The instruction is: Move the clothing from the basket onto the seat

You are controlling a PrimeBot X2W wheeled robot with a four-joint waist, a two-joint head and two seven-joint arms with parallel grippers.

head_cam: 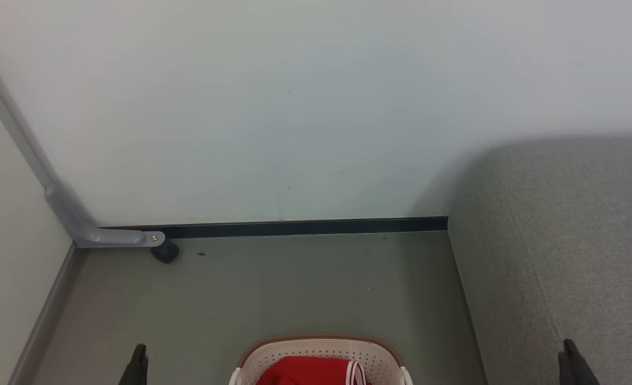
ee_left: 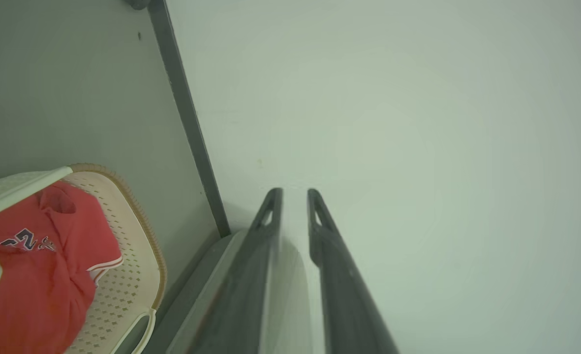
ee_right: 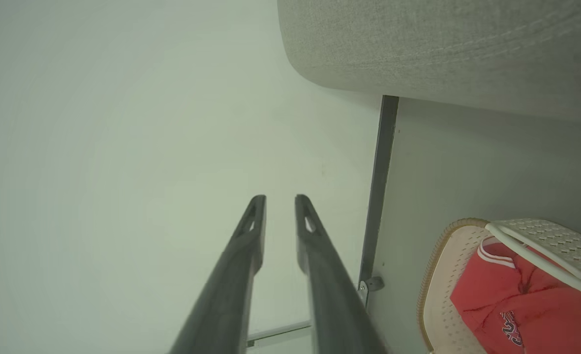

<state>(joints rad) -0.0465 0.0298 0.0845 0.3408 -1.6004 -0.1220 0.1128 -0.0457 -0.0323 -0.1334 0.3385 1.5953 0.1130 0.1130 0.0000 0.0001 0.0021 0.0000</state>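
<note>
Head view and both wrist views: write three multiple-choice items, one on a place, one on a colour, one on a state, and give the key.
1. On which side of the basket does the seat stand?
A. the robot's right
B. the robot's left
C. behind it

2. The clothing is
A. blue
B. red
C. grey

3. The left gripper and the right gripper are
A. gripping the basket's handles
B. shut on the clothing
C. holding nothing

Key:
1 A: in the head view the grey upholstery lies right of the basket.
2 B: red fabric lies inside the basket.
3 C: each gripper's jaws stand apart, with bare wall between them.
</note>
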